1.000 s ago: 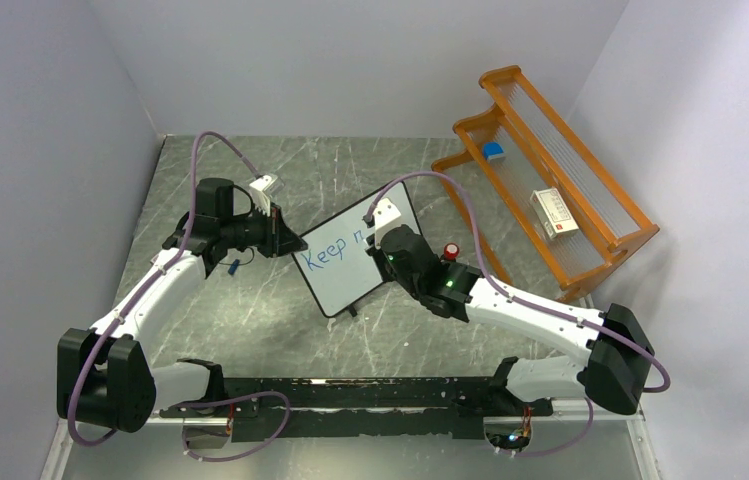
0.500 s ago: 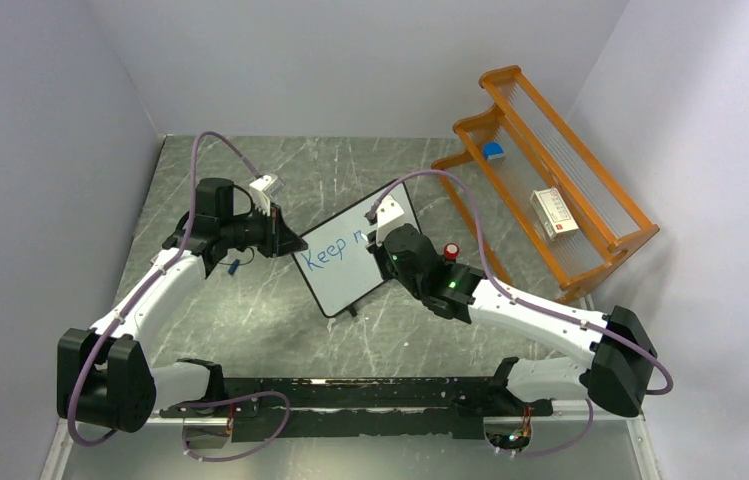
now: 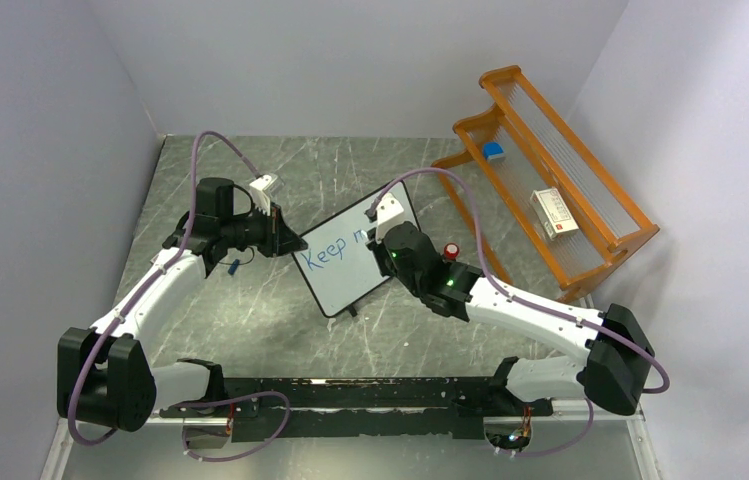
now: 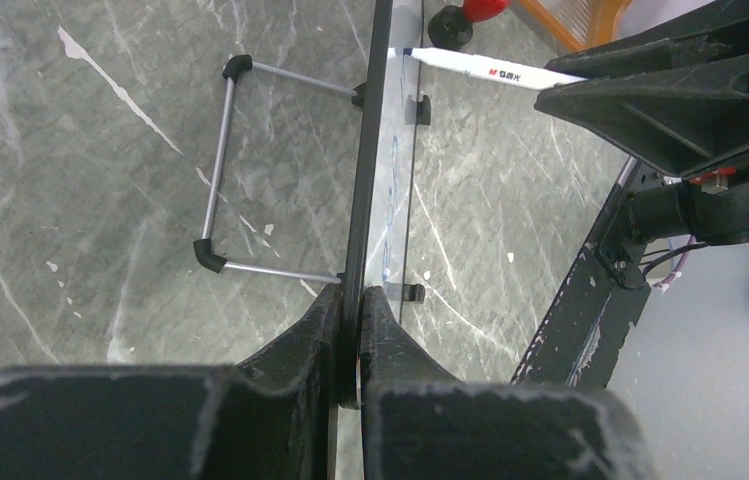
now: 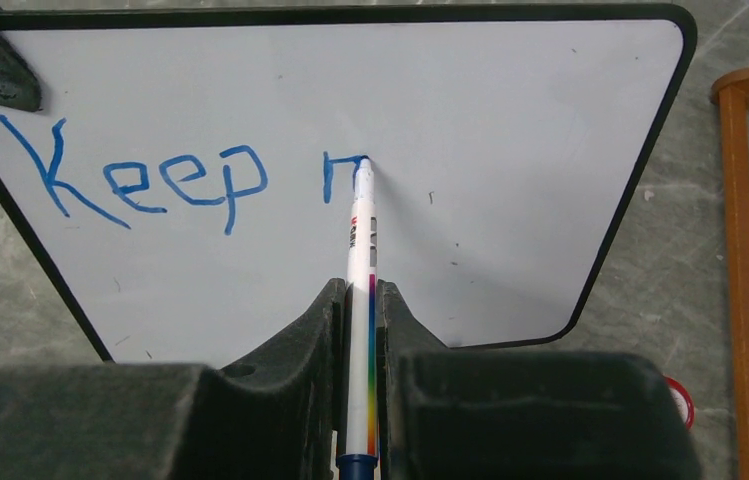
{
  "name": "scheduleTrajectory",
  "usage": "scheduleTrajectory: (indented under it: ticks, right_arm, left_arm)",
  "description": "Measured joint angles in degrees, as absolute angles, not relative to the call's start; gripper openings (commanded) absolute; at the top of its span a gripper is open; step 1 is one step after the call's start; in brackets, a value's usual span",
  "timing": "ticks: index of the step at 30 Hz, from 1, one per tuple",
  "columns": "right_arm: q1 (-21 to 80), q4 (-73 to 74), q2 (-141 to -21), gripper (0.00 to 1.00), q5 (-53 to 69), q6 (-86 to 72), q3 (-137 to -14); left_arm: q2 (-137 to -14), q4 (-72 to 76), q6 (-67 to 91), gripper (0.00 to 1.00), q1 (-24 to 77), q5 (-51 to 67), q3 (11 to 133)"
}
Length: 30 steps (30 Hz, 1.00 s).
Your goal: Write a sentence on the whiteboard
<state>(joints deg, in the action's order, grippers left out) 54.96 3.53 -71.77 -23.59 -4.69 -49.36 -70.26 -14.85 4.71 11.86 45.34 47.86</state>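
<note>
Right jaws pinch the marker point(image 5: 360, 262), tip just ahead of them on the whiteboard point(image 5: 510, 150), sentence point(image 5: 155, 180) reading "Keep n", while left jaws stay clamped on its frame, unmoved.

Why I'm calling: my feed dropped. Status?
Left gripper shut on whiteboard edge. Right gripper shut on marker, tip touching board. Sentence: "Keep" plus a started letter. Nothing blocking.

sentence point(image 5: 180, 180): stroke after "Keep" extended | right end effector point(image 5: 360, 297) with marker point(image 5: 360, 235): edged slightly farther along whiteboard point(image 5: 520, 130)
</note>
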Motion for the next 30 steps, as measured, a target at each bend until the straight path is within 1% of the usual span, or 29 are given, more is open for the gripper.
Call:
scheduleTrajectory:
  ticks: [30]
  right_arm:
    - [53.45, 5.82, -71.13, 0.0, -23.51, -6.04, -48.14]
  left_arm:
    - [-70.3, -14.92, 4.73, 0.05, 11.9, 45.25, 47.86]
